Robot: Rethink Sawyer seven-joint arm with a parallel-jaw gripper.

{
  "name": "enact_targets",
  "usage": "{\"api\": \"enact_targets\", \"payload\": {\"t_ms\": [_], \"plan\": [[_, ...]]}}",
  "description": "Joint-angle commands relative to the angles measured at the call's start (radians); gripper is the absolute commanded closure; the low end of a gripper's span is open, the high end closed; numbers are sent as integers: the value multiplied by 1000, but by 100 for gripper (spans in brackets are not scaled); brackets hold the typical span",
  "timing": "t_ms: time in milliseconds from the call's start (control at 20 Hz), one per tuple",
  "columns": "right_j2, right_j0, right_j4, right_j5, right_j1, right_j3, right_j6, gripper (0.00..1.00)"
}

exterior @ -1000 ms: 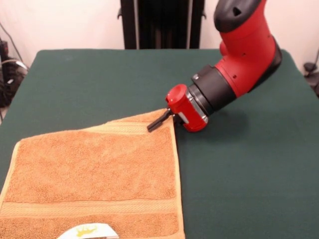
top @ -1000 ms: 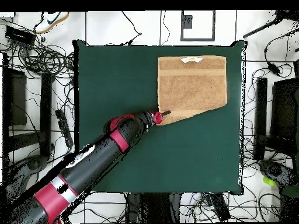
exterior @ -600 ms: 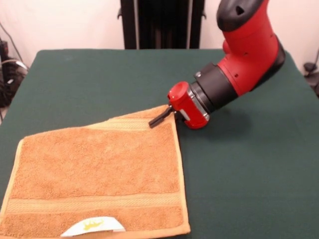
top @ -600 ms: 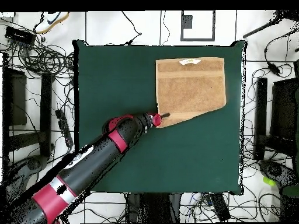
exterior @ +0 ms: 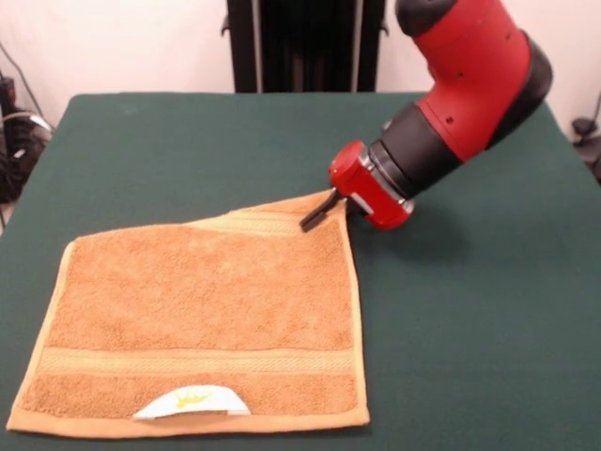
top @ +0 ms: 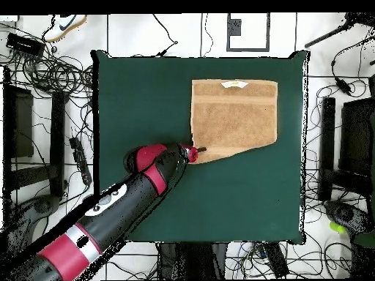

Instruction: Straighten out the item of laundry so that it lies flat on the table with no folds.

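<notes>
Gripping towel [exterior: 207, 310] corner, tool [exterior: 317, 211] tilted

The towel [exterior: 202, 324] lies on the table [exterior: 169, 150] toward its 7 o'clock part in the front view; the gripper [exterior: 317, 211] sits at the towel's 1 o'clock corner

The end effector [exterior: 315, 214] has dragged the towel [exterior: 207, 319] by its corner, seemingly pinched, farther onto the table.

One camera is sitting low and close across the tabletop [exterior: 169, 141], facing the arm [exterior: 451, 94]. The other is hanging high overhead, looking straight down, taking in the whole tabletop [top: 139, 110] and surrounding floor. Both are sharing the towel [exterior: 207, 310].
</notes>
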Motion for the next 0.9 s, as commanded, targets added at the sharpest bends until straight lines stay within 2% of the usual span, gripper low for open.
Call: {"api": "enact_targets", "payload": {"t_ms": [50, 400, 900], "plan": [[328, -11, -18, 98, -107, 51, 110, 100], [390, -40, -49, 112, -183, 75, 110, 100], [377, -31, -58, 151, -141, 19, 198, 100]]}}
